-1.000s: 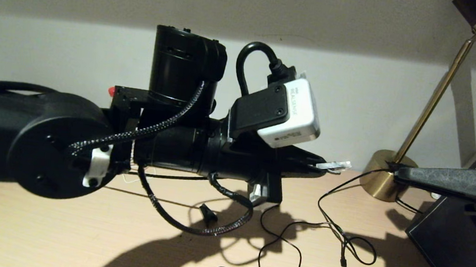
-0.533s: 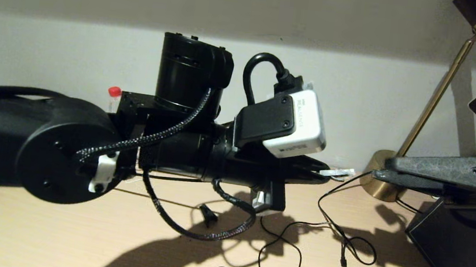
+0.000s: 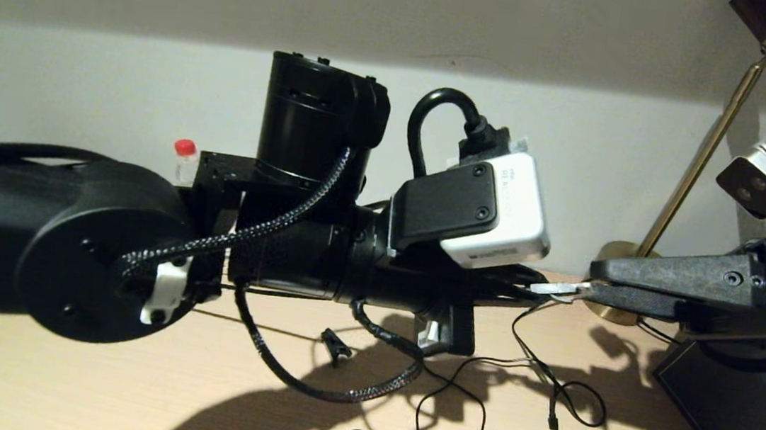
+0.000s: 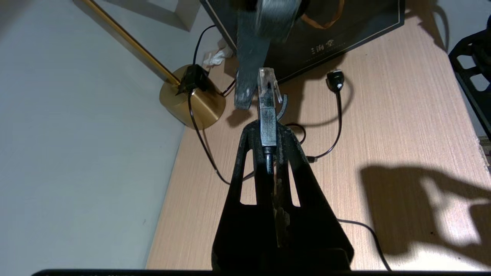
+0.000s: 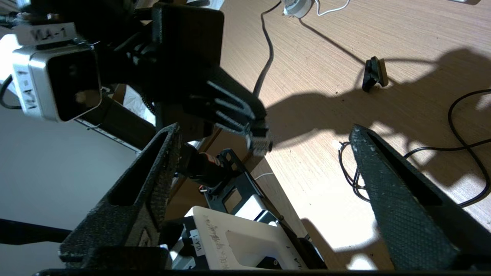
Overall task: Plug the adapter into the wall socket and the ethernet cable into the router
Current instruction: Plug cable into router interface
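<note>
Ethernet cable (image 4: 267, 115): I hold it above the surface (image 4: 383, 126), clear connector pointing out past the tips
Left gripper (image 4: 267, 132): jaws closed tight on the cable just behind the connector
Right gripper (image 5: 264, 161): jaws spread wide, holding nothing, tips level with the connector in the head view
Step in hand: I judge a handover between arms
Doing it well: I close the right jaws on the connector body, squarely, before I let the left go
Risk: a skewed pinch could twist the plug
Router: not in view; adapter: on the table
</note>
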Robot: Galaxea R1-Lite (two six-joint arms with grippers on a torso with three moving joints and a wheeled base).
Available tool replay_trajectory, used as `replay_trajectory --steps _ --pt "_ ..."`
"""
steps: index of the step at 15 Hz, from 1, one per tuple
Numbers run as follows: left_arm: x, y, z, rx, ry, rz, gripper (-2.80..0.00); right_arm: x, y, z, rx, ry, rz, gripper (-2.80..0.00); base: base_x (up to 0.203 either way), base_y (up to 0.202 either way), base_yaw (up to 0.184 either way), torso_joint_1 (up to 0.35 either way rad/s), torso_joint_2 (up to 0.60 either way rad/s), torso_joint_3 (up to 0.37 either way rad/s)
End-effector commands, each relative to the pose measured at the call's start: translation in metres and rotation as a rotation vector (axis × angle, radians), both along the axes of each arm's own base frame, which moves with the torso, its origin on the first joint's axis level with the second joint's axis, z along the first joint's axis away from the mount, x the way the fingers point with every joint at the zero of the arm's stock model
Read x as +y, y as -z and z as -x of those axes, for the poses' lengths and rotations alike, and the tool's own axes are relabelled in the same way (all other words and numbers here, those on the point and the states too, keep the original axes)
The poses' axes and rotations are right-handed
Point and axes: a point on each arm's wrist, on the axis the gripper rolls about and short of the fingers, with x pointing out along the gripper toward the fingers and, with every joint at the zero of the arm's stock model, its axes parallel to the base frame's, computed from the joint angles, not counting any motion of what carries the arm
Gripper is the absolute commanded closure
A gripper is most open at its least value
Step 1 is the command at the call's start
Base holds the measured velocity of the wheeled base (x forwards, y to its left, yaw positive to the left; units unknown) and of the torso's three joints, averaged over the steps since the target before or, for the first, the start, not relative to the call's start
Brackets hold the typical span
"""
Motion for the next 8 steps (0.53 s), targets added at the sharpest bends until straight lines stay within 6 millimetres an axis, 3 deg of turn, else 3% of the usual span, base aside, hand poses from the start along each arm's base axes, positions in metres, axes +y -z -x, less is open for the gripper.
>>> replay_trajectory --steps 1,8 --pt "-0.0038 0.0002 0.0035 -0.005 0.016 0.001 0.00 0.0003 0.0012 -0.0002 0.008 -0.005 -0.001 -2.80 0.000 0.000 0.000 0.000 0.00 0.000" --pt "-0.0062 0.0002 0.0038 -0.014 0.010 0.008 0.00 0.0095 0.0024 0.0039 0.006 -0.046 0.005 -2.80 0.000 0.000 0.000 0.000 0.00 0.000"
